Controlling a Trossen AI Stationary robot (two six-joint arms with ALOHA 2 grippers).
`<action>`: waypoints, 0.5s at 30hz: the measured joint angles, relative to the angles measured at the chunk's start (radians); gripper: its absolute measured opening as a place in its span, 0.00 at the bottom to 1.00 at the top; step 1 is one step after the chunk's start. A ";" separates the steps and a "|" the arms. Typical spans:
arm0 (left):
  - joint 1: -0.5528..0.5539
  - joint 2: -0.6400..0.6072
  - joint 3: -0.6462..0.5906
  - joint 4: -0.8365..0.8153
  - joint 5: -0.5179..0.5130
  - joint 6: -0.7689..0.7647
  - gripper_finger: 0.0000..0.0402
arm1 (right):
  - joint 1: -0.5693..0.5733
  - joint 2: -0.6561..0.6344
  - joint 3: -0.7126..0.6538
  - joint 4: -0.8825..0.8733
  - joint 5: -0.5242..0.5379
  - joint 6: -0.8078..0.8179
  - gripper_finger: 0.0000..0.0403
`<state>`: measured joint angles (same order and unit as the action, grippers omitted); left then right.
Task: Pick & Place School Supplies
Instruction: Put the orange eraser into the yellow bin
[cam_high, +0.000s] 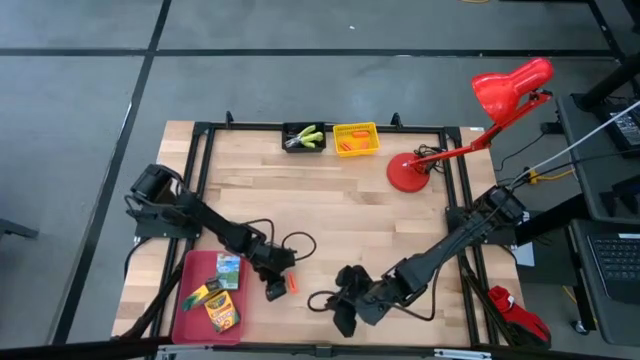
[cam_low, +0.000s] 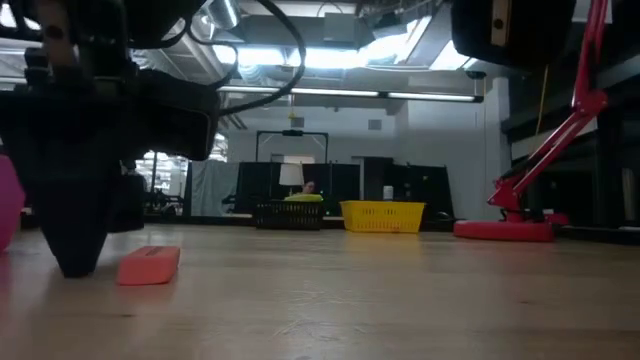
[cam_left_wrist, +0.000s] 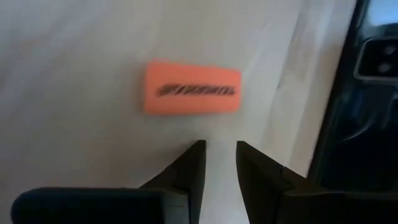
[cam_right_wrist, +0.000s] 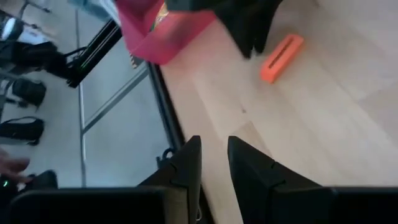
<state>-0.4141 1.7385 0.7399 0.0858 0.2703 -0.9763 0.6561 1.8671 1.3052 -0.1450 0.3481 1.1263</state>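
Observation:
A stubby orange piece (cam_left_wrist: 191, 88) lies flat on the wooden table (cam_high: 340, 220), just right of the red tray (cam_high: 195, 320). My left gripper (cam_left_wrist: 219, 146) hangs low right beside it on the tray's side, open by a narrow gap with nothing between the fingers. In the low view it (cam_low: 75, 255) stands left of the piece (cam_low: 150, 265). Two yellow-and-green crayon boxes (cam_high: 222, 314) and a blue-green box lie in the tray. My right gripper (cam_right_wrist: 213, 140) is raised over the near edge, right of the piece, open by a narrow gap and holding nothing.
At the far edge stand a black bin (cam_high: 303, 138) with lime-green-handled tools and a yellow bin (cam_high: 356, 139) with orange pieces. A red desk lamp's base (cam_high: 408, 173) sits at the far right. Black cables (cam_high: 300, 243) trail by the left gripper. Bare wood lies between the arms and the bins.

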 joint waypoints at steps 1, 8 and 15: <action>-0.002 0.015 0.002 0.026 0.003 -0.015 0.21 | -0.002 0.000 0.000 -0.009 0.015 0.004 0.21; 0.013 0.072 0.054 0.019 -0.029 -0.038 0.16 | -0.025 0.000 0.001 -0.127 0.056 0.034 0.21; 0.084 0.113 0.111 0.018 -0.132 0.009 0.11 | -0.004 0.000 0.001 -0.155 0.073 0.073 0.21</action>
<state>-0.3306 1.8513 0.8506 0.1043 0.1388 -0.9669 0.6521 1.8671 1.3061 -0.3000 0.4216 1.1988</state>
